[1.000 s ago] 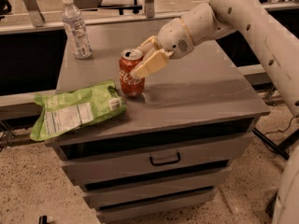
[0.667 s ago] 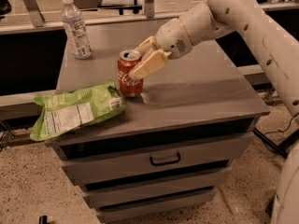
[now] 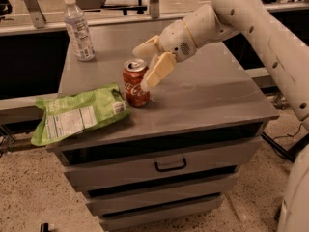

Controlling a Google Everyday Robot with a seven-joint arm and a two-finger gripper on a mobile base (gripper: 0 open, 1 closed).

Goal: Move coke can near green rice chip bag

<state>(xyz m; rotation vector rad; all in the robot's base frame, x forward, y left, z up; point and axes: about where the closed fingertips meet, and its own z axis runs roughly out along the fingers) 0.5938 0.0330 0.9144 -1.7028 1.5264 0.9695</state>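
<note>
The coke can (image 3: 134,85) is red with white script and a silver top. It stands upright on the grey cabinet top (image 3: 203,95), its left side against the right edge of the green rice chip bag (image 3: 77,115). The bag lies flat at the front left corner with its white label panel facing up. My gripper (image 3: 141,67) is just to the right of the can at the height of its top. Its fingers (image 3: 158,70) are spread, one behind the can's rim and one by its right side, and they do not clamp it.
A clear plastic water bottle (image 3: 78,30) stands at the back left corner of the cabinet top. The cabinet has drawers (image 3: 169,166) below the front edge. The bag overhangs the left front corner. My white arm (image 3: 251,23) reaches in from the upper right.
The can has come down slightly and now rests on the cabinet top beside the bag. My fingers have opened off it.
</note>
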